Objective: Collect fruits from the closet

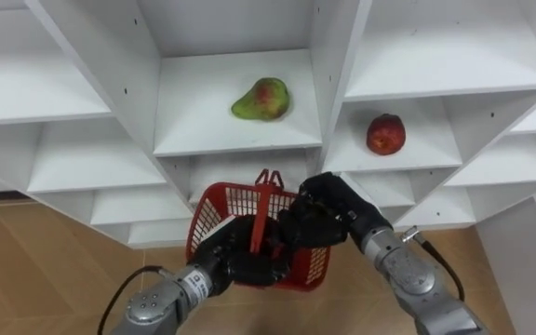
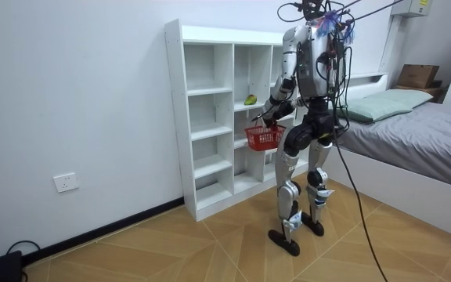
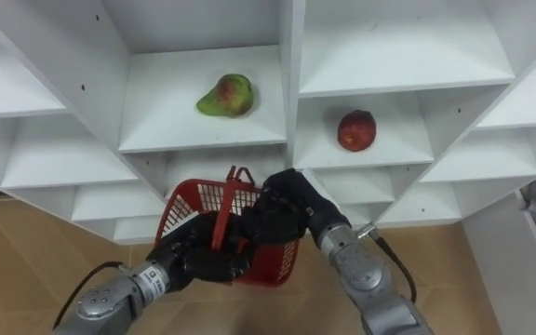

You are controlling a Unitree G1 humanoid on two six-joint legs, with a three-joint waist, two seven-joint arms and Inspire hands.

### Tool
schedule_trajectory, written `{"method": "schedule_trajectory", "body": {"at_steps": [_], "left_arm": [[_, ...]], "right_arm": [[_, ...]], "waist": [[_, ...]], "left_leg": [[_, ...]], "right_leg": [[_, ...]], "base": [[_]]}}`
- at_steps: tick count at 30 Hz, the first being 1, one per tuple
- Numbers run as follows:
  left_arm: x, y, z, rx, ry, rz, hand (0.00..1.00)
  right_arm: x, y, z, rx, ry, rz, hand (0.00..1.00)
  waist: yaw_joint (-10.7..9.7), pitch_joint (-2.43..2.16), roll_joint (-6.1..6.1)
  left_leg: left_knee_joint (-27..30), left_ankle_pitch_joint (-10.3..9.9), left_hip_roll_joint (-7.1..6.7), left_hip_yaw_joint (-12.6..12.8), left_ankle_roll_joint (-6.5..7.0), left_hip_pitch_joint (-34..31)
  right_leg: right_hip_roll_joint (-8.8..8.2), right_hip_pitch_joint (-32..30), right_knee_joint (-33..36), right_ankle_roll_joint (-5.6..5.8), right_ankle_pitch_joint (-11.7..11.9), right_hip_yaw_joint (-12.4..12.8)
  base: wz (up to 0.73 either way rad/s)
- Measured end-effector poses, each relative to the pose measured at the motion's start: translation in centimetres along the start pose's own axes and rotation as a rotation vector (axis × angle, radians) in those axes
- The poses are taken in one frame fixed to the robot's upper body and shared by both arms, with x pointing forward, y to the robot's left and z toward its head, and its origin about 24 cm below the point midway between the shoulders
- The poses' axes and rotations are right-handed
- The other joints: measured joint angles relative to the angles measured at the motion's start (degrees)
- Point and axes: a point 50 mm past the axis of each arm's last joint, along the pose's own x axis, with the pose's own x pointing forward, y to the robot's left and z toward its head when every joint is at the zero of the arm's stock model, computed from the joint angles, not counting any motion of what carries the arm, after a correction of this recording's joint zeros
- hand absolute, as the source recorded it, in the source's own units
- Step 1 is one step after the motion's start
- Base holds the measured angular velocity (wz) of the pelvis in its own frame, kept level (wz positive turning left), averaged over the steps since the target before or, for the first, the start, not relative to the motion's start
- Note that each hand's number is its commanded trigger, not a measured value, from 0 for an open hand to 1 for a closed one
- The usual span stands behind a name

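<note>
Left hand [image 1: 240, 262] curled round handle of red basket [image 1: 214, 212], held before white closet [image 1: 110, 121]; right hand [image 1: 319, 221] by the handle, grip can't tell. Basket inside mostly hidden by hands. Green-red fruit [image 1: 261, 100] mid-shelf in centre compartment, red fruit [image 1: 386, 134] in the compartment to its right.

Green-red pear [image 1: 261, 100] lying on a closet shelf [image 1: 194, 130], red apple [image 1: 386, 134] (slightly lower) one compartment right

Red plastic mesh basket [image 1: 220, 207], matt white closet shelves [image 1: 214, 126] — wood-look floor [image 1: 35, 265]
</note>
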Motion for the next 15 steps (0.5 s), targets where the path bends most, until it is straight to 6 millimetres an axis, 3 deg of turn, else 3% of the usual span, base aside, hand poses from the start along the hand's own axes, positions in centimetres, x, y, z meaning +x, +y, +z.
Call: {"method": "schedule_trajectory", "body": {"at_steps": [15], "left_arm": [[0.36,-0.73,0.60,-0.112,-0.072,-0.028,1.00]], "right_arm": [[-0.03,0.11,-0.37,0.187,-0.027,-0.059,1.00]], "waist": [[-0.3,0.04,0.07]], "left_leg": [[-0.1,0.0,0.03,0.0,0.00,0.4]], "right_leg": [[0.03,0.8,-0.6,0.04,0.1,-0.2]], "base": [[0.00]]}}
